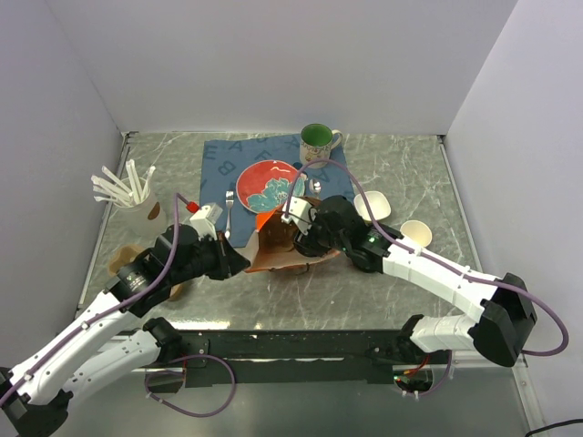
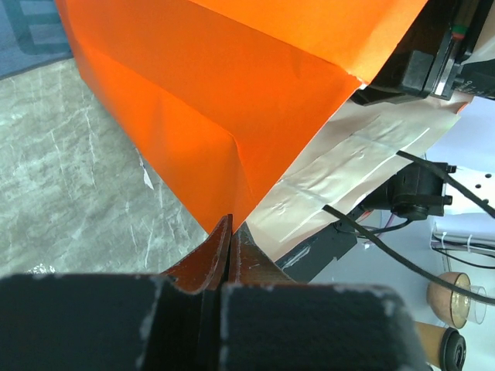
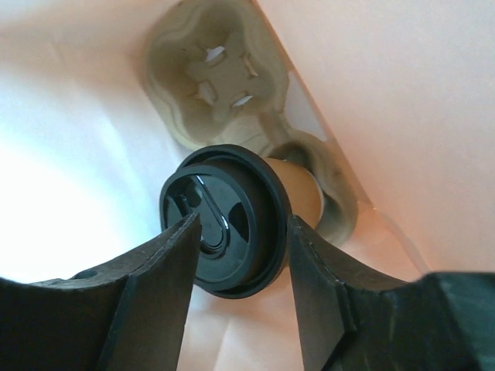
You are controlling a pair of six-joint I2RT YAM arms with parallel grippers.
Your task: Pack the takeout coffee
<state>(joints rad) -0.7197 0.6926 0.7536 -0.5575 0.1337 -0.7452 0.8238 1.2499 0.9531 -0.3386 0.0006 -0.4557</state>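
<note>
An orange paper bag (image 1: 271, 244) stands upright mid-table, its mouth facing up; its orange outside fills the left wrist view (image 2: 216, 100). My left gripper (image 1: 244, 262) is shut on the bag's edge (image 2: 230, 232). My right gripper (image 1: 305, 238) reaches into the bag's mouth. Inside, in the right wrist view, the takeout coffee (image 3: 232, 205), a brown cup with a black lid, sits in a pulp cup carrier (image 3: 209, 85). My right gripper (image 3: 244, 232) is open, its fingers just in front of the lid on either side, not gripping it.
A green mug (image 1: 317, 138), a red plate (image 1: 270, 185) and a fork (image 1: 230, 211) sit on a blue cloth (image 1: 219, 164) behind the bag. A small white dish and a lidless pale cup (image 1: 415, 234) stand to the right. A cup of white sticks (image 1: 137, 205) stands at left.
</note>
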